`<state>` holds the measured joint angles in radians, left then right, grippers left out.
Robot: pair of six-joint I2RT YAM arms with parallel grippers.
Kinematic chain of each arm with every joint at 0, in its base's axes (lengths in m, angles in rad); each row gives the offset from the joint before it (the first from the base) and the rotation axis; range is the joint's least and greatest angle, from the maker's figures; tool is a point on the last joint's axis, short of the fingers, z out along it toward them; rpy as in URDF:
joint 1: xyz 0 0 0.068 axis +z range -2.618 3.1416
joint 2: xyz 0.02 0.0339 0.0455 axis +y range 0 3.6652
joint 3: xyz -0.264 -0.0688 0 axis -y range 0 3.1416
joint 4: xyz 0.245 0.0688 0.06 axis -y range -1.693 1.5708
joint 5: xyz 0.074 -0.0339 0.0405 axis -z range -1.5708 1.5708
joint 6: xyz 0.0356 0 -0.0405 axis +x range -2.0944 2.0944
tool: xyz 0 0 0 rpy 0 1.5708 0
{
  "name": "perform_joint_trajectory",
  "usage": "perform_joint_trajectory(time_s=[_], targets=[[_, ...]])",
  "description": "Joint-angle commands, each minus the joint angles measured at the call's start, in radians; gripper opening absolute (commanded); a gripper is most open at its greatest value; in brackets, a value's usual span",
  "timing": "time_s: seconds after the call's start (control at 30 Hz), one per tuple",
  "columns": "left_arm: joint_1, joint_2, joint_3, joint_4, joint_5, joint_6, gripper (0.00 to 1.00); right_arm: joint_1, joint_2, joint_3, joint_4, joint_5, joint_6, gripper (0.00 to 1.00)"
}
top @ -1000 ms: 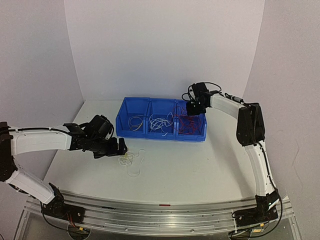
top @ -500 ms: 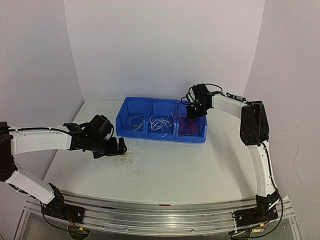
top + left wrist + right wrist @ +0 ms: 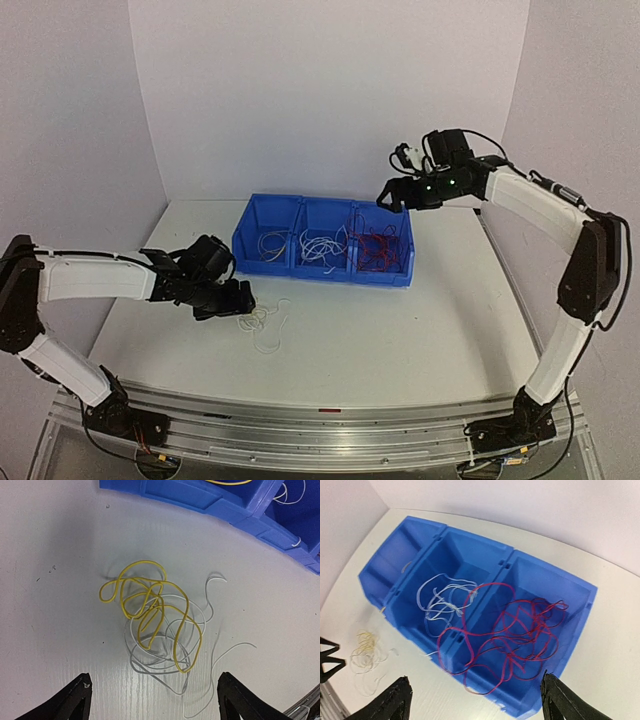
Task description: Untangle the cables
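A small tangle of cables, one yellow (image 3: 150, 611) and one white (image 3: 165, 656), lies on the white table (image 3: 400, 330) in front of the blue bins (image 3: 322, 273). My left gripper (image 3: 244, 298) sits low beside it, open; its fingertips (image 3: 82, 682) stand just short of the tangle and touch nothing. Red cables (image 3: 520, 630) fill the right bin, and some of their loops hang over its front wall. High above that bin, my right gripper (image 3: 392, 196) is open and empty. White cables (image 3: 442, 600) lie in the middle bin.
The left bin holds yellowish cables (image 3: 270, 243). The three joined bins (image 3: 505, 560) stand at the back middle of the table. From the right wrist view the tangle on the table (image 3: 366, 652) shows at the lower left. White walls close in behind and to the sides.
My right gripper opened, let the red cables drop into the right bin and rose up and to the right. The left gripper edged closer to the tangle.
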<state>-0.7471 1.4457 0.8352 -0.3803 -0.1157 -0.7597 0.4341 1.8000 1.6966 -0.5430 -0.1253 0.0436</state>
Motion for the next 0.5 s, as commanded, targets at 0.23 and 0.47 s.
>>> perform_joint_trajectory(time_s=[0.23,0.47], targets=[[-0.003,0.219,0.067,0.133,0.024,-0.033,0.76,0.303,-0.144,-0.433,0.162,-0.175,0.108,0.88],[-0.003,0.314,0.139,0.17,0.023,-0.067,0.74,0.516,0.118,-0.379,0.375,-0.013,0.242,0.86]])
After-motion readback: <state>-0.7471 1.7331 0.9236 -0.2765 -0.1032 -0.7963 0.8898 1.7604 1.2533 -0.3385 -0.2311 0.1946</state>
